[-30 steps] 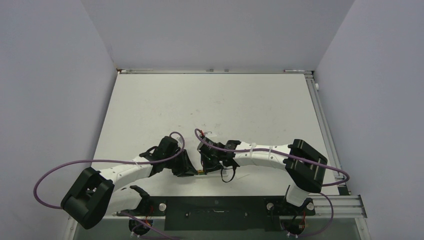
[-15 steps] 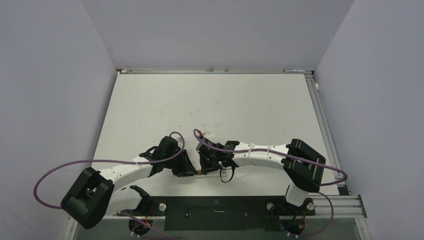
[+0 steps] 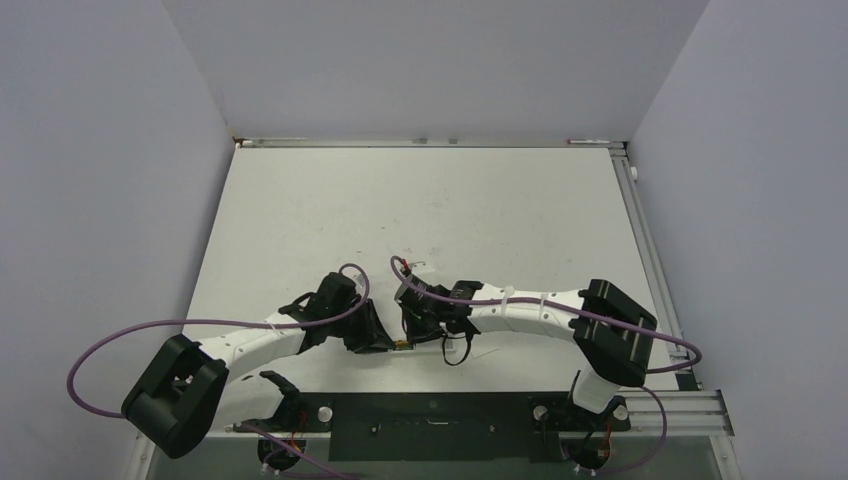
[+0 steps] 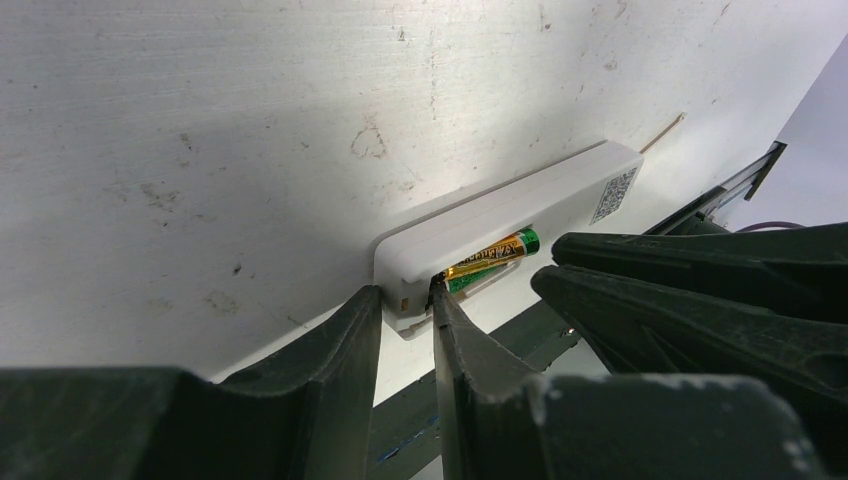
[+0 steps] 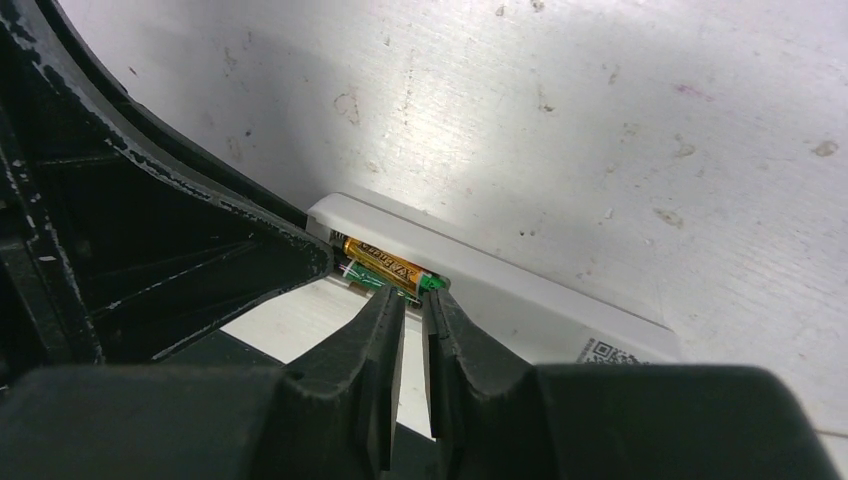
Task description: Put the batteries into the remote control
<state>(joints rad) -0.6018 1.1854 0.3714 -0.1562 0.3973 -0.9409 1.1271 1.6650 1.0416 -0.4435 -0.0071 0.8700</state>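
Observation:
The white remote control point(image 4: 520, 200) lies on its long edge near the table's front edge, its battery recess facing the arms. A gold-orange battery point(image 4: 490, 255) with a green end sits lengthwise in the recess. A green strip shows just beneath it; I cannot tell what that is. My left gripper point(image 4: 405, 300) is shut on the remote's near end, one finger on each side. My right gripper point(image 5: 413, 297) is shut, with only a thin empty slit, its tips at the battery's point(image 5: 385, 265) green end. In the top view both grippers point(image 3: 398, 335) nearly meet and partly hide the remote.
The scuffed white table point(image 3: 430, 210) stretches far behind the grippers. A dark mounting plate point(image 3: 430, 425) runs along the near edge just in front of the remote. An aluminium rail point(image 3: 650, 250) borders the right side. A QR label point(image 5: 600, 352) marks the remote's far end.
The right arm's elbow shifts very slightly. Both grippers stay at the remote, and the battery stays in the recess.

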